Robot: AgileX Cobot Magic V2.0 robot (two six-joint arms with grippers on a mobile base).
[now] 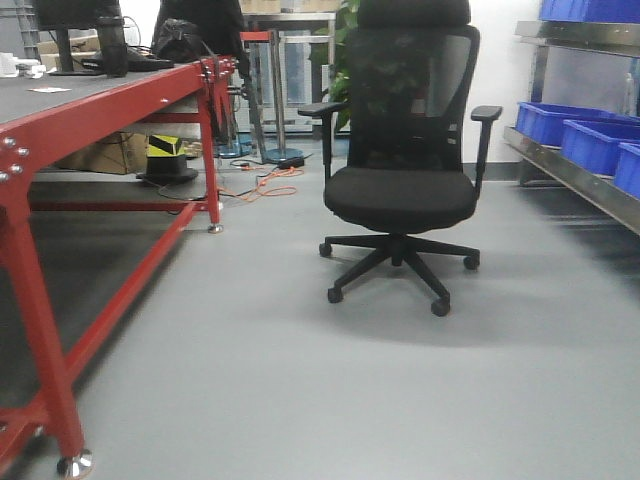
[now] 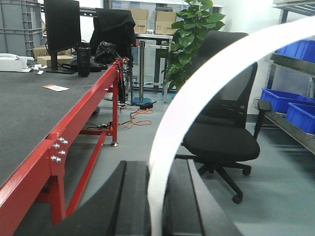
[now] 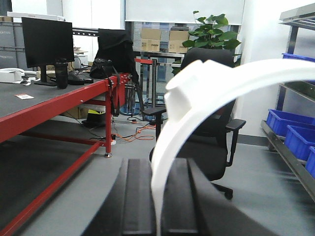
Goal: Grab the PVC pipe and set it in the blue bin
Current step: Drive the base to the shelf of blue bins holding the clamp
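PVC pipe (image 2: 187,98), curved, white — left hand (image 2: 156,201) and right hand (image 3: 156,201) each clamped on it. Hazard: overhanging end catching chair (image 1: 400,190) en route to blue bin (image 1: 590,140).

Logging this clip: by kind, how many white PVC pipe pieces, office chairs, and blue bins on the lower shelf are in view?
White PVC pipe pieces: 1
Office chair: 1
Blue bins on the lower shelf: 3
Total: 5

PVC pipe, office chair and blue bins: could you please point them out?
PVC pipe (image 2: 163,152), left wrist view, its rising curve.
office chair (image 1: 400,195), front view, seat.
blue bins (image 1: 540,128), front view, leftmost bin's wall.
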